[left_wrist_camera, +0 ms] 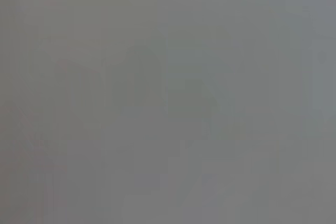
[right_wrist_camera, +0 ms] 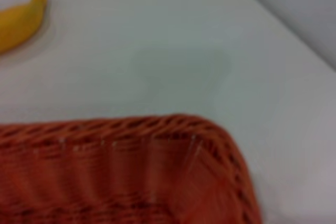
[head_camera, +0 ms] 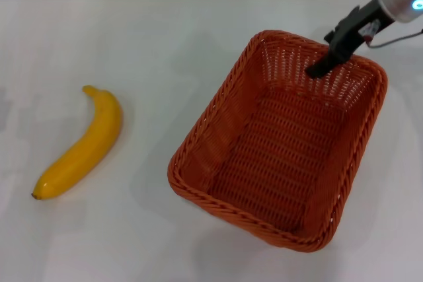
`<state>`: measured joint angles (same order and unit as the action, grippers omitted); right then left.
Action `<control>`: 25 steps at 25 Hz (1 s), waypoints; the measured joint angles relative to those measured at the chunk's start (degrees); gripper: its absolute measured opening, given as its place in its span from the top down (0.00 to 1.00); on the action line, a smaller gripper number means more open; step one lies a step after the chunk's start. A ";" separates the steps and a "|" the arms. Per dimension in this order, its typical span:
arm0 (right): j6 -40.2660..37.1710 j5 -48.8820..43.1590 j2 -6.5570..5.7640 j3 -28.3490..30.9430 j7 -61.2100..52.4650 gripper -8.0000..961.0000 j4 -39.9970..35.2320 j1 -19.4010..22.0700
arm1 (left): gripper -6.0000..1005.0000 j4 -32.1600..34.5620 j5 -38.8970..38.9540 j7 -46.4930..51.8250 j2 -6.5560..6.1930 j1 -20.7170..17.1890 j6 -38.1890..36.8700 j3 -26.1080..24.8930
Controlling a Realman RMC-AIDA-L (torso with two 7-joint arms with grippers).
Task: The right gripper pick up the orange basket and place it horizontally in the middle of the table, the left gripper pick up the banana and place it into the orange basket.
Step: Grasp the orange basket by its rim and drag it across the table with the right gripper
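Even, bright, diffuse light fills the head view, which is fairly clear but for the blurred right gripper. The banana [head_camera: 82, 145], far from the right gripper [head_camera: 316, 69], casts only a faint soft shadow on the table [head_camera: 165, 44]. The orange basket [right_wrist_camera: 131, 182] under that gripper blurs in the right wrist view. The left wrist view is featureless grey haze.

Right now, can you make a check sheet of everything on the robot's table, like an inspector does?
Surface: white table, bare apart from the two things below.
Job's things: orange basket, empty, sitting at a slant on the table's right side; banana lying on the left, apart from the basket.
Clutter: nothing seen.
Grippers: right gripper at the basket's far rim, one finger inside the wall; left gripper not in view.
Cables: a thin one by the right arm's wrist.
Surroundings: a grey strip beyond the table's far edge.
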<state>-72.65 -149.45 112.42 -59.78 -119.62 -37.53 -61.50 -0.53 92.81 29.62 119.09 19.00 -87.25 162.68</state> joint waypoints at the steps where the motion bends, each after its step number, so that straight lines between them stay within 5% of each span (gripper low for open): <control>1: 0.00 -0.18 -0.02 -0.17 0.05 0.18 0.56 -0.33 | 0.11 0.03 0.00 0.00 0.00 -0.01 0.00 0.00; 12: -2.16 -0.98 0.67 -4.92 0.30 0.21 1.87 -2.15 | 0.11 0.28 0.00 0.00 0.15 -0.10 0.25 0.00; 20: -2.32 -2.75 0.77 -6.88 -0.82 0.52 1.77 -2.54 | 0.11 0.90 -0.05 0.00 0.18 -0.85 0.27 0.00; 25: -3.54 -3.74 -0.38 -6.44 -6.15 0.67 1.08 -2.82 | 0.11 0.91 -0.09 0.02 0.18 -1.01 0.20 0.00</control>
<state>-76.19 -153.19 112.05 -66.22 -125.76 -36.44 -64.32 0.38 92.72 29.64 119.27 17.99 -87.05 162.68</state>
